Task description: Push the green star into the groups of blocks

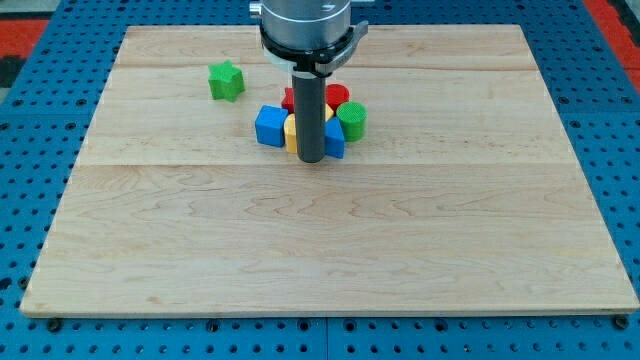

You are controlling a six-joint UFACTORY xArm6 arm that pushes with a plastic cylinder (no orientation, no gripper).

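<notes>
No jaws here, only a rod; my tip [311, 160] sits at the cluster's bottom edge. The green star [226, 81] lies apart, up-left of the blue cube [269, 126], no clear long axis.

The green star [226, 81] lies flat on the wooden board toward the view's upper left, alone, clear of the cluster to its lower right. That group sits tight together: a blue cube [270, 126] nearest the star, a yellow block [291, 132], red blocks [337, 96] behind, a green cylinder [351, 120] on the right.
</notes>
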